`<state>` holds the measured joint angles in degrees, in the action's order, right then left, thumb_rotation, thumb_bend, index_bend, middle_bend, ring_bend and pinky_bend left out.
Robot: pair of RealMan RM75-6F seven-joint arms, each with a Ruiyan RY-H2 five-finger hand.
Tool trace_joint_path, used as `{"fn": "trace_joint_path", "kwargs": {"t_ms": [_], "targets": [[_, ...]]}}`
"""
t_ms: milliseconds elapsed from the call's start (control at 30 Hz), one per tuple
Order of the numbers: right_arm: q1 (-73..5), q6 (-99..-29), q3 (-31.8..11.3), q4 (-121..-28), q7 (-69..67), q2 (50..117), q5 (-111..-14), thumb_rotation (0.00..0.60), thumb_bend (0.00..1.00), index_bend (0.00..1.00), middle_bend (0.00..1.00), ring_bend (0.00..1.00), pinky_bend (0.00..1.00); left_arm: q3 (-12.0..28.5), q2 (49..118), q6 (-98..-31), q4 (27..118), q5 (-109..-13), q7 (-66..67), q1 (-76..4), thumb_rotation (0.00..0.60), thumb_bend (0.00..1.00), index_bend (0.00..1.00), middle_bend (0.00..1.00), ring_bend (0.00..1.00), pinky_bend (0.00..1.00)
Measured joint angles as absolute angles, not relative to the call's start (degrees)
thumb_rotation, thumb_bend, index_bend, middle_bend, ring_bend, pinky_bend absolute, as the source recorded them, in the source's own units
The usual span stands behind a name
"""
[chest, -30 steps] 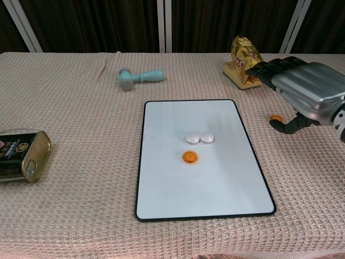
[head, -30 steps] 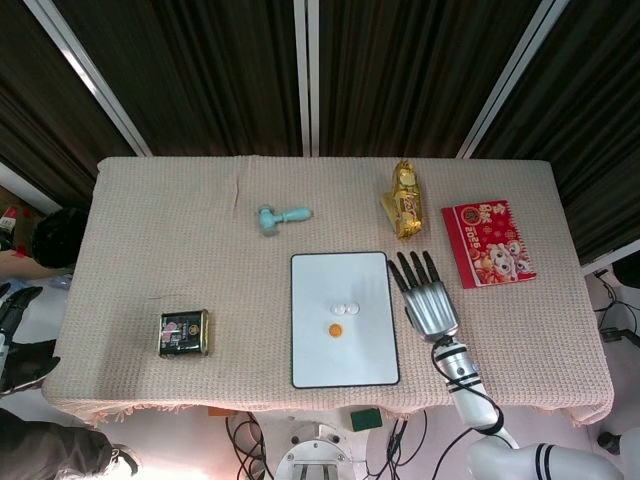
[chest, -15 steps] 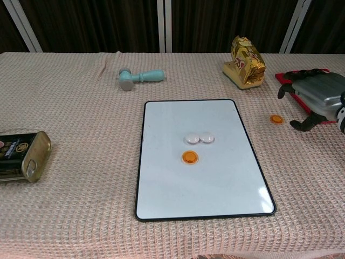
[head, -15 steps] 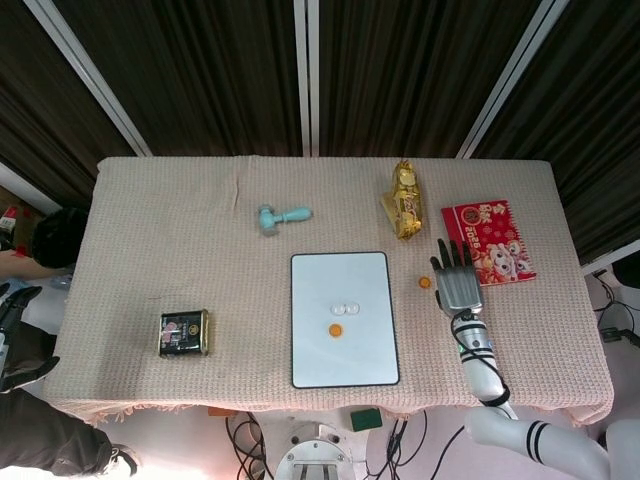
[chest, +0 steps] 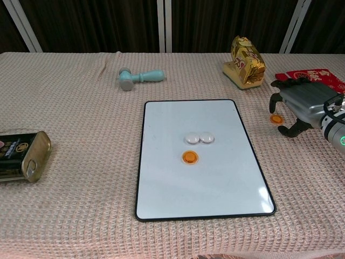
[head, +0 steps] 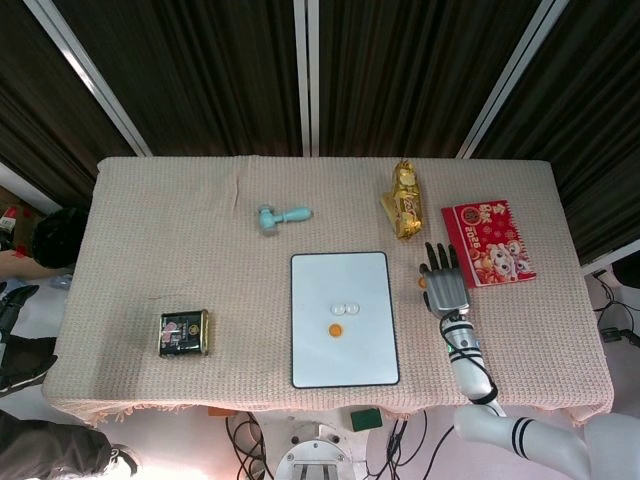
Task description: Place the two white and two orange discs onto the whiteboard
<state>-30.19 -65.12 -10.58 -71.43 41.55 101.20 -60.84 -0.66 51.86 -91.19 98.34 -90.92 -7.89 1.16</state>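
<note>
The whiteboard [chest: 202, 183] is lying flat near the middle of the cloth-covered table [chest: 81, 216], and everything else is placed around it. Two white discs [chest: 199, 138] are sitting side by side, touching, on its centre, with one orange disc [chest: 190, 157] just in front of them, also on the board. The second orange disc [chest: 276, 118] is lying on the cloth to the right of the whiteboard, off it.

The right hand [chest: 304, 105] is down at the cloth just beside that loose disc, fingers curved downward and apart, grasping nothing; a fingertip [chest: 273, 100] is hanging directly over the disc's far side. In the head view the right hand [head: 444, 285] is partly covering the disc. The left hand is showing only at the left edge of the head view.

Beyond the whiteboard, a teal toy hammer [chest: 140, 77] is lying on its side to the far left, and a gold snack bag [chest: 246, 62] is standing to the far right. A red calendar [head: 488, 243] is lying right of the board, behind the hand. A dark tin can [chest: 20, 156] is resting well to the left of the whiteboard.
</note>
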Motion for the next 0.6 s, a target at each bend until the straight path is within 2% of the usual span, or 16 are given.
{"fn": "trace_joint_path", "kwargs": {"t_ms": [600], "targets": [[-30.8, -65.7, -10.8, -70.2, 41.4, 102.2, -59.9, 0.600, 0.38, 0.48, 0.00, 0.00, 0.00, -0.7, 51.9, -91.0, 98.4, -90.9, -7.6, 1.1, 0.600, 0.10, 0.12, 0.14, 0.00, 0.12]]}}
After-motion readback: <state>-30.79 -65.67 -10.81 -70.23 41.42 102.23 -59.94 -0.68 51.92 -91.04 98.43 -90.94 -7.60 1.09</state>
